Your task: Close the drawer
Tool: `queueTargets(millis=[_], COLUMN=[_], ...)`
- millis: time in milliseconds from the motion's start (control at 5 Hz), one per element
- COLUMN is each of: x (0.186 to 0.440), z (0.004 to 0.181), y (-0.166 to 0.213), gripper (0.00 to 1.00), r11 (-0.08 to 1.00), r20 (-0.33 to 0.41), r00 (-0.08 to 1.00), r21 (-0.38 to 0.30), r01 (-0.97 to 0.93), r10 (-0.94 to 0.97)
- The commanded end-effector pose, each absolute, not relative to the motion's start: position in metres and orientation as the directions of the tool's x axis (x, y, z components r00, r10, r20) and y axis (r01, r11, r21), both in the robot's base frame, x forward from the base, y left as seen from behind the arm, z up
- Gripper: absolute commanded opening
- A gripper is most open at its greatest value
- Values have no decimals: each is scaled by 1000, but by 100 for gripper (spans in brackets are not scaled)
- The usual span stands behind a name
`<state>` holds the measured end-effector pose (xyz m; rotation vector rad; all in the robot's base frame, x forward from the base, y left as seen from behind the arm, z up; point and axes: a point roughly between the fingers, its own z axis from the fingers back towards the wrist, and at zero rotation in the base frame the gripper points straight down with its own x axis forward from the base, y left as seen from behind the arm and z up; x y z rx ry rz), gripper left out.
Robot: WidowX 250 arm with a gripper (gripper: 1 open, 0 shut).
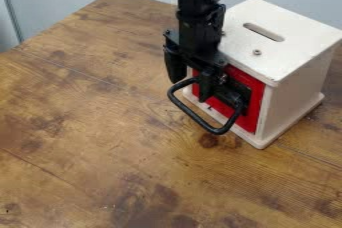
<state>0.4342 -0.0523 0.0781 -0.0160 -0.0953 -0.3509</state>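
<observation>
We note the drawer (235, 88), red front with a black plate on it, set in the cream-white box (287, 62) on the wooden table (94, 122). Its black loop handle (201, 107) juts toward the table. The gripper (186, 64) sits against the drawer's left edge; we cannot tell how its jaws stand.
</observation>
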Motion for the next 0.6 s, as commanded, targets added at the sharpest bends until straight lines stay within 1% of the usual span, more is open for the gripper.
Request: queueTargets(millis=[0,200,400], x=[434,431,429], z=[74,64,58], y=[-77,-86,-90], gripper=[100,100,100], r11=[923,917,919], r20=[127,119,103], r00=[915,911,916], r21=[7,-5,-22], r01=[386,399,393], r10=[-383,-396,-388])
